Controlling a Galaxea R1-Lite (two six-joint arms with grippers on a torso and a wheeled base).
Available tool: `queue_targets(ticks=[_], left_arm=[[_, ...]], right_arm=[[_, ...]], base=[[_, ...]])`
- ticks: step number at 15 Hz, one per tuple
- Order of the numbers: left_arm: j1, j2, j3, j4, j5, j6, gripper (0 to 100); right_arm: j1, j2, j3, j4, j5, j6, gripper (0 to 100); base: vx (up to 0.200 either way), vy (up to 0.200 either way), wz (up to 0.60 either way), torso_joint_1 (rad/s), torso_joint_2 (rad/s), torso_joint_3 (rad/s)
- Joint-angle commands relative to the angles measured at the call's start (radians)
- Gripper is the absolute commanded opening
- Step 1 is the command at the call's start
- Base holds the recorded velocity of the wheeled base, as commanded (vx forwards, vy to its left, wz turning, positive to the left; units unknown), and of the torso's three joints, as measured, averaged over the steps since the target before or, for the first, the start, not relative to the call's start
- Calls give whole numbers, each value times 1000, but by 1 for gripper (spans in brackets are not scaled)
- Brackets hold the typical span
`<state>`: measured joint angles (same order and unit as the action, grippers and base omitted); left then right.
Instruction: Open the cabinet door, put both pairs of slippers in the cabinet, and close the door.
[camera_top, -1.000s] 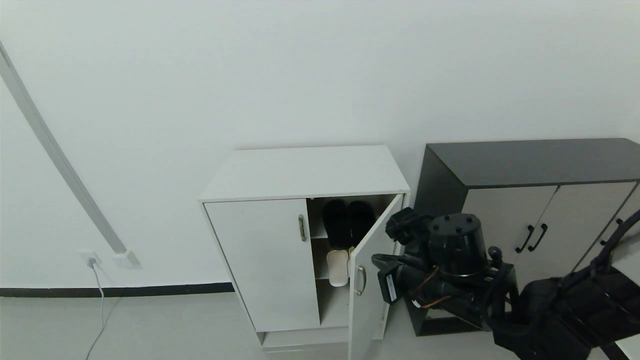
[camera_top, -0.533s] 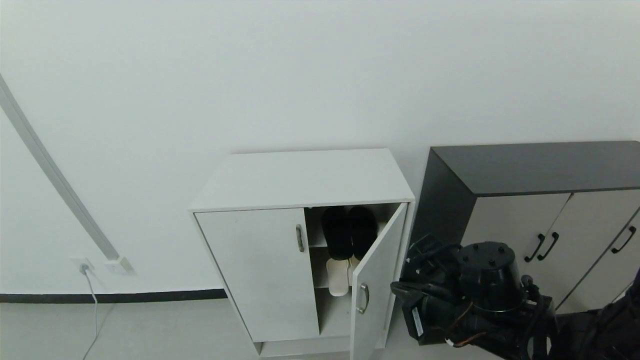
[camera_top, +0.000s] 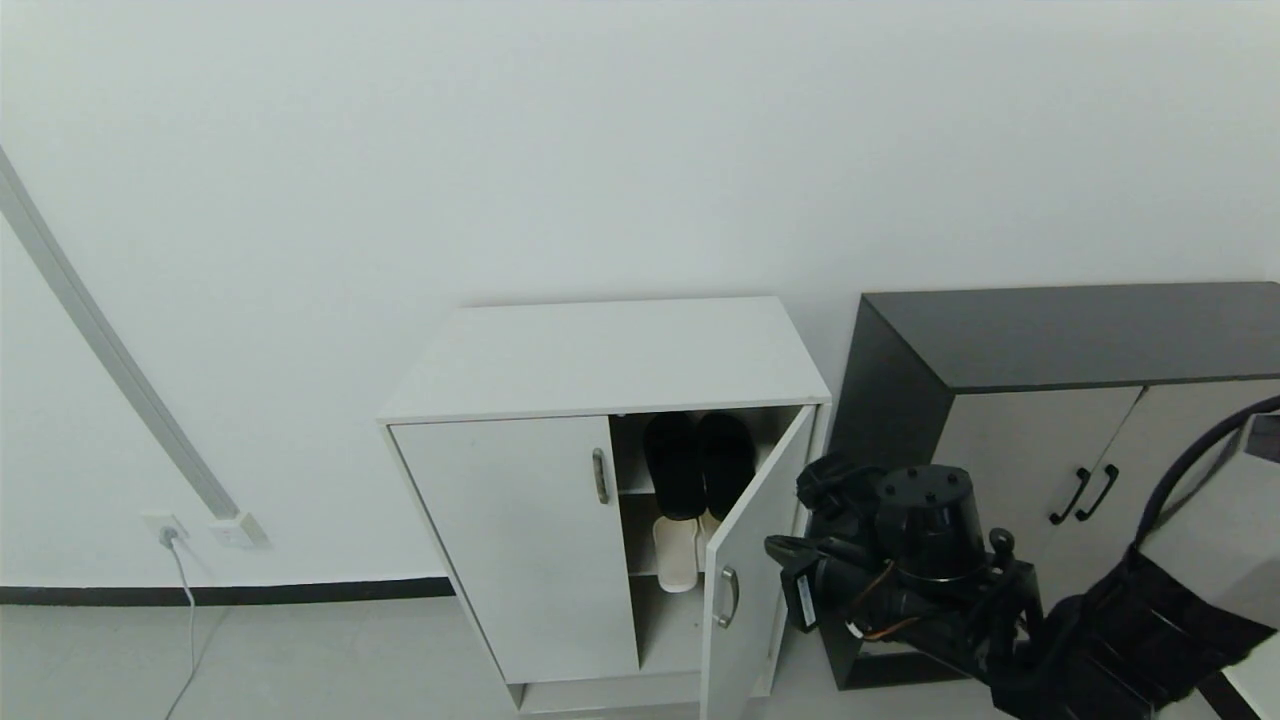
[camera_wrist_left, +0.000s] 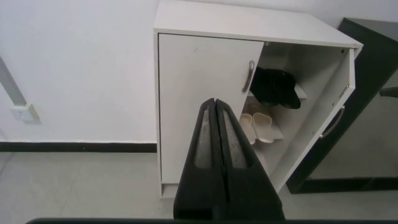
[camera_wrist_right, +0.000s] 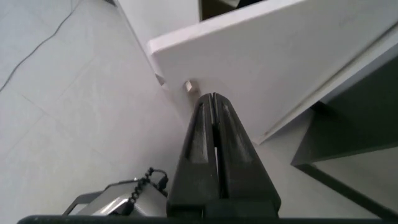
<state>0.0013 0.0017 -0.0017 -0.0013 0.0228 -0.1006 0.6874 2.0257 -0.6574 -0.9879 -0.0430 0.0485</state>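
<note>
Now the cabinet door (camera_top: 757, 540) is best pushed shut by the right gripper (camera_wrist_right: 213, 98) (closed tight, holding nothing), near its handle (camera_top: 730, 597).

Right arm (camera_top: 930, 590): black housings, one domed cylindrical joint cap (camera_top: 927, 510) studded with small screws, thin orange wires (camera_top: 872, 582) and a white label (camera_top: 803, 600) at the wrist, black fabric sleeve (camera_top: 1150, 640) behind. Left gripper (camera_wrist_left: 215, 102) and right gripper (camera_wrist_right: 213, 96): black tapered fingers (camera_wrist_left: 205, 143) with grey recessed panels.
</note>
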Motion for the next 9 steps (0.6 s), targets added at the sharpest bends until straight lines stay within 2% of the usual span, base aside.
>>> queue_targets(ticks=[1, 7, 9], left_arm=[[0, 0, 0, 0, 0, -1, 0], [0, 0, 0, 0, 0, -1, 0], [0, 0, 0, 0, 0, -1, 0]], right_arm=[[-22, 91, -80, 3, 0, -1, 0], [-46, 189, -215, 12, 2, -6, 0], [-52, 195, -266, 64, 2, -6, 0]], base=[[0, 0, 0, 0, 0, 0], [0, 0, 0, 0, 0, 0], [0, 0, 0, 0, 0, 0]])
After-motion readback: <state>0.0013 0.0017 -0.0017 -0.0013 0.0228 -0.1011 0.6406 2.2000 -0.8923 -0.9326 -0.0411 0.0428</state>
